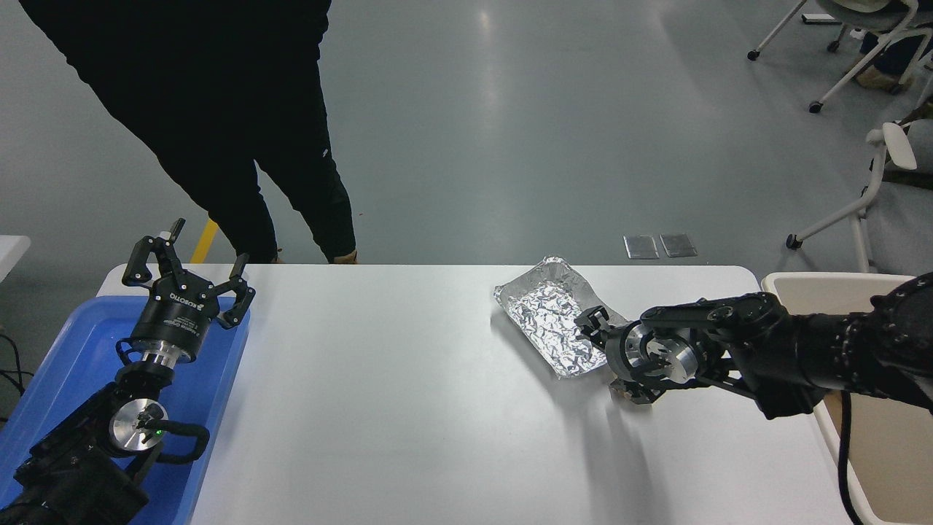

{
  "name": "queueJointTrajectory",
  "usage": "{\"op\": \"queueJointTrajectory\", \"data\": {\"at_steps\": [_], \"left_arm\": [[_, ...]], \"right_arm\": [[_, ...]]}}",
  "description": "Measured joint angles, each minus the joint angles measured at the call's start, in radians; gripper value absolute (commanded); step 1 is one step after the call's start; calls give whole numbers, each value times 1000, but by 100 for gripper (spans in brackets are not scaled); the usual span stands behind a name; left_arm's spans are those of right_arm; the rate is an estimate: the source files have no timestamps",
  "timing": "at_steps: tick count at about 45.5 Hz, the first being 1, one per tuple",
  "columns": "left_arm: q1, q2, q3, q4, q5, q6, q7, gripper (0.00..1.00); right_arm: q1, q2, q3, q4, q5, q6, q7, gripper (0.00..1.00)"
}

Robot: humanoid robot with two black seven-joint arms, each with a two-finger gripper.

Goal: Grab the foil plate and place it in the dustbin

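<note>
Two arms were in your view. Your left gripper (188, 267) was parked at the lower left above the blue tray (69, 350), its fingers spread apart and holding nothing; white lettering on its black body was printed upside down and appeared to read ROBOTIQ. No other writing could be read.

Your right gripper (599, 348) reached in from the right edge, low over the table (379, 408). One finger (592, 321) lay against the near right rim of the foil plate (554, 324); the other was down by the table beside a small brown scrap (618, 391) that the wrist mostly hid. The fingers were not clamped on the rim.

The foil plate lay flat on the table's far right part, turned at an angle, crinkled side up. The dustbin (816, 286) stood off the table's right end, well apart from the plate, with your right arm crossing over it.

The table was white and smooth. Beyond it was a grey glossy floor with two metal floor plates (659, 246), a person in dark clothing (219, 109) at the far left side, and wheeled chairs (860, 44) at the upper right.
</note>
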Motion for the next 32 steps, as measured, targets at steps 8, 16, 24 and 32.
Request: {"op": "queueJointTrajectory", "data": {"at_steps": [8, 16, 24, 32], "left_arm": [[0, 0, 0, 0, 0, 0, 0, 98], [0, 0, 0, 0, 0, 0, 0, 98], [0, 0, 0, 0, 0, -1, 0, 98], [0, 0, 0, 0, 0, -1, 0, 98]], "right_arm": [[-19, 11, 3, -21, -5, -6, 2, 35], [-32, 16, 4, -30, -9, -8, 3, 26], [-40, 19, 4, -35, -12, -10, 3, 3], [-46, 24, -2, -37, -13, -10, 7, 0]]}}
